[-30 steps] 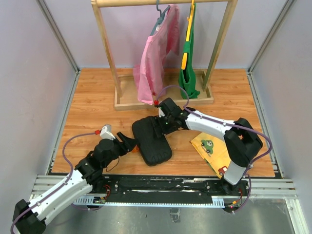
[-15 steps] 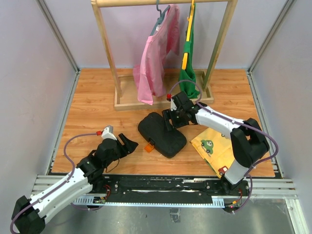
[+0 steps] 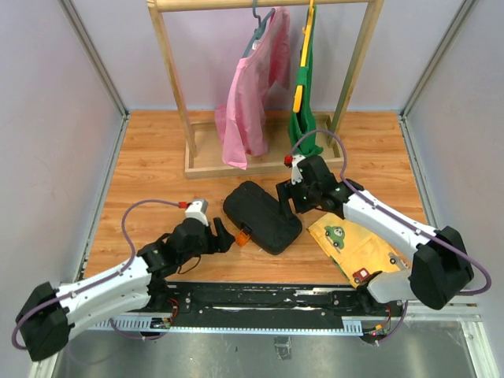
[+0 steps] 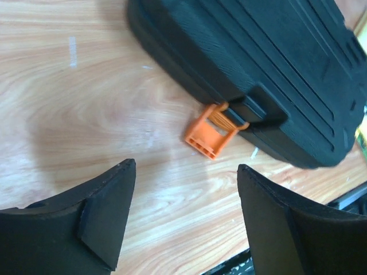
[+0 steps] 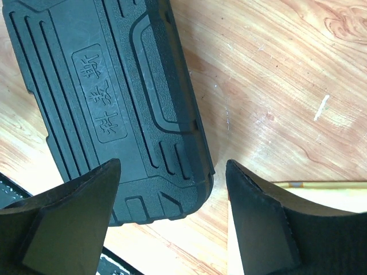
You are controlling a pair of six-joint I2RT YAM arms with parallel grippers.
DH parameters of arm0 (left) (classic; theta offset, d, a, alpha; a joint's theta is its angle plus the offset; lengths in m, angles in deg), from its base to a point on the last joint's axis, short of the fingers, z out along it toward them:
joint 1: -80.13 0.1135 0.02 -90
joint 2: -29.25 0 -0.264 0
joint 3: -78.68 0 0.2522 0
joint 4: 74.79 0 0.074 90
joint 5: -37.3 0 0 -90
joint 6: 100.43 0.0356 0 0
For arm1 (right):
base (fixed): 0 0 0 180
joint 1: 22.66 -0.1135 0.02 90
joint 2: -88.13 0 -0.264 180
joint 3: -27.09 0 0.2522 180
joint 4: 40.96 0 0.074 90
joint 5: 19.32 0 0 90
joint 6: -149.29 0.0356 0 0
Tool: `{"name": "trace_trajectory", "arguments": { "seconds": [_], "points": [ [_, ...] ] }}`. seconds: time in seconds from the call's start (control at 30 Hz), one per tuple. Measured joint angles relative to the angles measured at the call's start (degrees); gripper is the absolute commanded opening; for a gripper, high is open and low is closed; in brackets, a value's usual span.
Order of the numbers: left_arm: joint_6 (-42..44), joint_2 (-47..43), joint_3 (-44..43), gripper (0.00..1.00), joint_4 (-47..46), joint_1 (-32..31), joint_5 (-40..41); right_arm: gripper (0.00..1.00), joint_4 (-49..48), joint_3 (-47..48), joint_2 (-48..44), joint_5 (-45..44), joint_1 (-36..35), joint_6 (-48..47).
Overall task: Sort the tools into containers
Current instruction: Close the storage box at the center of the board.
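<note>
On wood (image 3: 157,169), ribbed black plastic case (image 3: 260,213).

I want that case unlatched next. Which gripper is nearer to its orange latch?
Left. The left gripper, open, sits just short of the orange latch. The right gripper, open, is at the black case's far-right side, across the lid from it.

Mid-table (image 3: 150,173): tool case (image 3: 261,217), lying flat on the wood. On its near-left edge: latch (image 3: 242,236), resting on the tabletop. Just left of the latch, not touching it: left gripper (image 3: 227,239). Over the case's far-right end: right gripper (image 3: 288,201). Right of the case, near it: cloth (image 3: 354,248), lying flat. Behind everything: rack (image 3: 205,167), with garments (image 3: 252,102) hanging from it.
</note>
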Motion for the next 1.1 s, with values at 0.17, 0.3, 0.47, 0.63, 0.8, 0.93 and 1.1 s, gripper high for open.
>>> {"name": "trace_trajectory", "arguments": {
  "seconds": [0.17, 0.3, 0.47, 0.63, 0.8, 0.93, 1.1],
  "points": [
    [5.77, 9.25, -6.40, 0.80, -0.94, -10.62, 6.91, 0.75, -0.61, -2.16, -0.94, 0.00, 0.00, 0.07],
    [10.64, 13.92, -7.58, 0.85, -3.37, -13.66, 9.49, 0.76, -0.92, -3.63, -0.94, 0.04, 0.00, 0.11],
    [15.17, 17.55, -7.61, 0.87, -5.38, -14.23, 9.55, 0.76, -1.25, -4.55, -1.01, 0.04, 0.00, 0.13],
    [17.64, 21.90, -8.13, 0.86, -6.84, -14.23, 9.07, 0.76, -1.86, -4.90, -1.01, 0.11, 0.00, 0.24],
    [19.50, 26.27, -8.68, 0.84, -8.76, -14.25, 7.58, 0.76, -2.45, -5.05, -1.01, 0.42, 0.00, 0.28],
    [20.31, 28.79, -9.20, 0.81, -9.49, -14.25, 7.43, 0.76, -2.82, -5.40, -1.01, 0.57, 0.00, 0.28],
    [20.85, 32.39, -10.56, 0.75, -10.60, -14.25, 8.46, 0.76, -2.99, -5.57, -1.01, 1.18, 0.00, 0.31]
  ]
}}
